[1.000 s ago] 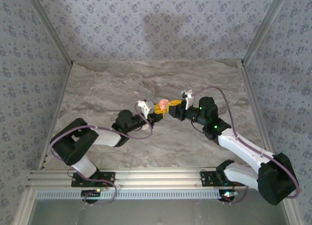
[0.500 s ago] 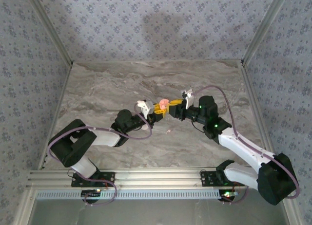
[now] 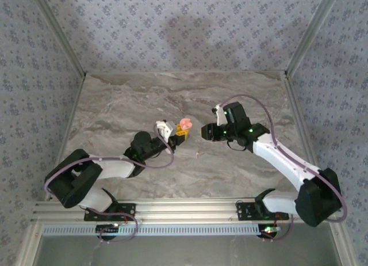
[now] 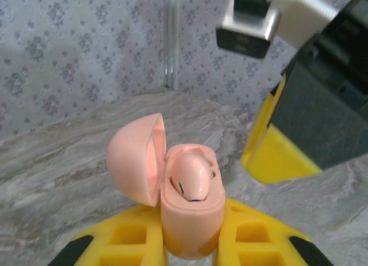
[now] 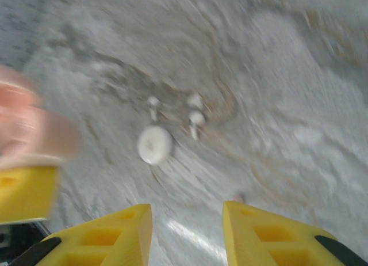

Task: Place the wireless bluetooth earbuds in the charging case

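The left pincer (image 4: 192,249) is found closed on the lower body of the charging case (image 4: 191,223), which is held clear of the bench (image 3: 126,105). In the left wrist view the case's long axis stands upright, with the mouth uppermost. The lid (image 4: 135,159) is swung open and stands to the left of the body.

One pale, rounded earbud (image 4: 192,177) is seated inside the case, its domed head turned up and out of the mouth. A dark slit is noted low on its face. Whether a second seat beside it is filled cannot be told.

Just beyond the case and to its right, the right pincer (image 5: 187,211) is seen apart from it, its fingers spread with nothing between them.

On the bench below and to the right of the case, a small white stemmed earbud (image 5: 153,106) lies near a round pale disc (image 5: 154,145). Further small white pieces lie just beside them. Their number and heading cannot be judged through the blur.
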Controlling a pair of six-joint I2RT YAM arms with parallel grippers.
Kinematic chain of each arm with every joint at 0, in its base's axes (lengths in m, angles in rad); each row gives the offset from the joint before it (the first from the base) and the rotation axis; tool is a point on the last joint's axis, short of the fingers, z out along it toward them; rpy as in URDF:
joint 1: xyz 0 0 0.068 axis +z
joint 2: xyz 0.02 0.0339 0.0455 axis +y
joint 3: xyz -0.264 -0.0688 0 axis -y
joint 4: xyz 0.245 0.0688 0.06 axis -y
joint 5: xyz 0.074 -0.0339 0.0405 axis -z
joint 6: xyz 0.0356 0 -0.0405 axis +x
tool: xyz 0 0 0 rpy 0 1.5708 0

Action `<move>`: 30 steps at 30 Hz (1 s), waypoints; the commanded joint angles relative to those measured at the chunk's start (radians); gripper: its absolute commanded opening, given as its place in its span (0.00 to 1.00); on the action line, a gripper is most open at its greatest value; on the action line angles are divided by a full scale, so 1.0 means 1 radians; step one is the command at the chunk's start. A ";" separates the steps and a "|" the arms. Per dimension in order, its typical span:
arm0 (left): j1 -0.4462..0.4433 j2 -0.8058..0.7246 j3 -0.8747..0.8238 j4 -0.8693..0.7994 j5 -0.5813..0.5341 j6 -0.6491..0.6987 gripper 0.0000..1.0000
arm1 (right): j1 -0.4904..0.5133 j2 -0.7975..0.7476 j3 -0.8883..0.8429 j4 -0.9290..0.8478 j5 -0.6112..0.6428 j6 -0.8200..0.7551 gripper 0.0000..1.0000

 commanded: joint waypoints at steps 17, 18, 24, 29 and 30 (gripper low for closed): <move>0.021 -0.293 -0.121 -0.299 -0.150 0.077 0.17 | 0.133 0.524 0.322 -0.350 0.074 0.058 0.39; 0.023 -0.301 -0.124 -0.305 -0.153 0.078 0.17 | 0.134 0.540 0.329 -0.350 0.075 0.055 0.38; 0.032 -0.332 -0.135 -0.319 -0.162 0.084 0.17 | 0.139 0.621 0.364 -0.365 0.088 0.037 0.38; 0.037 -0.352 -0.140 -0.332 -0.162 0.088 0.17 | 0.146 0.663 0.392 -0.387 0.116 0.025 0.36; 0.038 -0.358 -0.141 -0.335 -0.162 0.088 0.17 | 0.148 0.668 0.395 -0.392 0.123 0.025 0.36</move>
